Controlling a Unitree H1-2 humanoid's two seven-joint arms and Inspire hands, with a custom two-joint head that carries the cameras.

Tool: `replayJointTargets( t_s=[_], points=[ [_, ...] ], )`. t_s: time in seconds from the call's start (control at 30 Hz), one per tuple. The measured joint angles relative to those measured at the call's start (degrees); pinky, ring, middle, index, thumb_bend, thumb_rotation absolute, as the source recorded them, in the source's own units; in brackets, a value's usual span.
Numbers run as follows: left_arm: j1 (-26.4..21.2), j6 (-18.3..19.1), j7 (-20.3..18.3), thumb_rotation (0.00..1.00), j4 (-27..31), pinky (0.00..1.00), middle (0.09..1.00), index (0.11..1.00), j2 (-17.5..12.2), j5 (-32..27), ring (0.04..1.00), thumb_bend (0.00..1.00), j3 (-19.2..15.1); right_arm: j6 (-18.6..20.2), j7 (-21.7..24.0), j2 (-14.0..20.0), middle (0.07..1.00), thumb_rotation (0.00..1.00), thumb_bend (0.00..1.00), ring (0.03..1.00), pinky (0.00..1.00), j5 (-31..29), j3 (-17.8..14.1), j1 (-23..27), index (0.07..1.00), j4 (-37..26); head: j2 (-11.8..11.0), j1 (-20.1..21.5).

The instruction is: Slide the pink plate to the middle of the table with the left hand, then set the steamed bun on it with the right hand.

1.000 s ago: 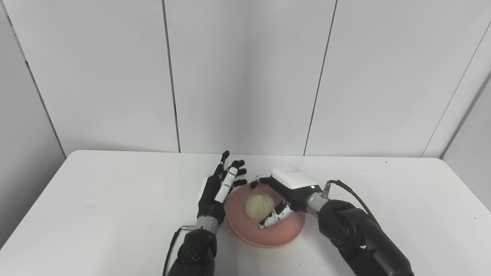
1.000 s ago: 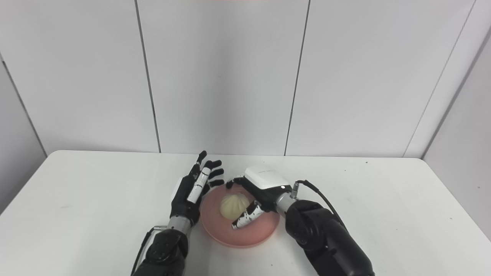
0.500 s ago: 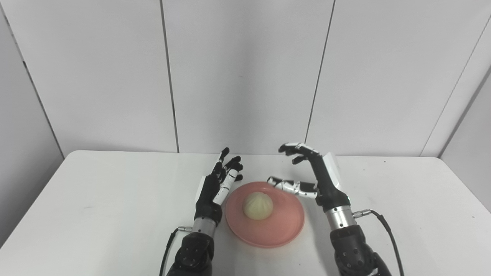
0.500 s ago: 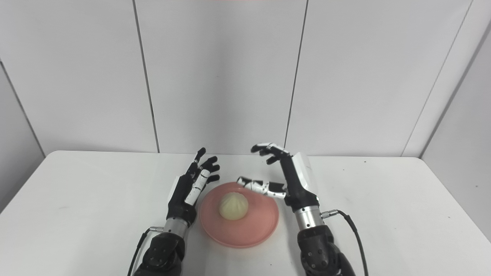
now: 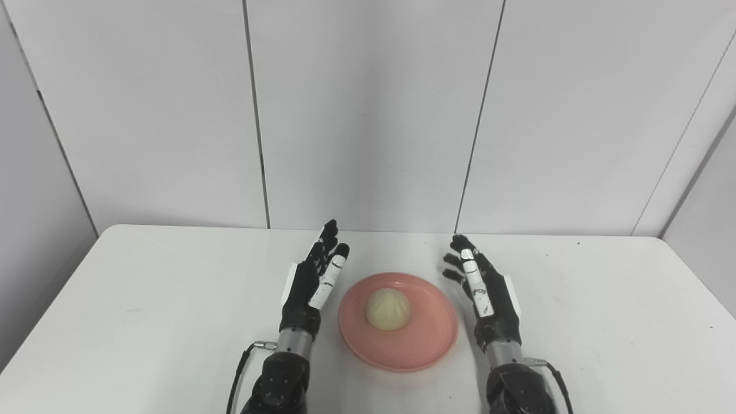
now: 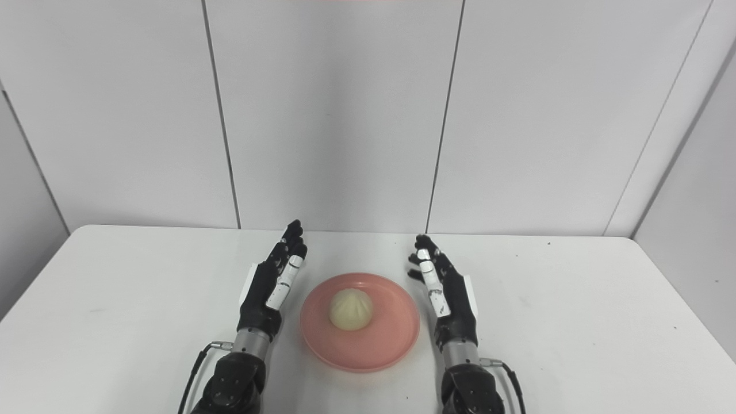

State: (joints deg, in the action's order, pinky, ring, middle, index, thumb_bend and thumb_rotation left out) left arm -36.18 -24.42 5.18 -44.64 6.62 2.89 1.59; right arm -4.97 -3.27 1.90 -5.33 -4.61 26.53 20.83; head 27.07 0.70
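Observation:
The pink plate [image 5: 422, 345] lies in the middle of the white table [image 5: 144, 299], near the front. The pale steamed bun [image 5: 388, 309] sits on the plate, a little left of its centre. My left hand [image 5: 312, 282] stands upright just left of the plate, fingers straight and apart, holding nothing. My right hand [image 5: 486, 293] stands upright just right of the plate, fingers extended, holding nothing. Neither hand touches the plate or the bun. The same scene shows in the right eye view, with the plate [image 6: 385, 345], the bun [image 6: 351, 309], the left hand [image 6: 271, 284] and the right hand [image 6: 445, 293].
Grey wall panels [image 5: 368, 115] stand behind the table's far edge. Cables run from both wrists at the bottom edge.
My right hand let go of the bun on the plate, lifted, and drew back to the plate's right side with fingers straightened. My left hand shifted slightly left and straightened.

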Motion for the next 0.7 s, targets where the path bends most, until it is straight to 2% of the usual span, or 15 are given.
replayJointTargets(
  t_s=[0.23,0.4,0.7],
  points=[
    [0.1,0.0,2.6,0.78,0.1,0.95,0.974,0.905,0.0,1.7,0.964,0.62,0.1,0.7,-0.4,0.0,0.861,0.90,0.72,0.843,0.80,0.5,-0.6,0.2,0.817,2.4,0.1,0.2],
    [0.1,0.5,3.9,0.80,0.1,0.94,0.990,0.922,0.1,2.5,0.973,0.62,0.0,0.7,-1.6,0.2,0.904,0.95,0.72,0.883,0.88,2.2,-0.5,0.3,0.861,2.6,0.0,0.3],
    [0.1,1.6,4.4,0.83,0.3,0.96,0.958,0.925,0.2,2.2,0.960,0.62,-0.5,0.7,-2.5,0.5,0.939,0.95,0.78,0.923,0.93,4.8,0.0,0.3,0.899,2.7,0.1,0.4]
  ],
)
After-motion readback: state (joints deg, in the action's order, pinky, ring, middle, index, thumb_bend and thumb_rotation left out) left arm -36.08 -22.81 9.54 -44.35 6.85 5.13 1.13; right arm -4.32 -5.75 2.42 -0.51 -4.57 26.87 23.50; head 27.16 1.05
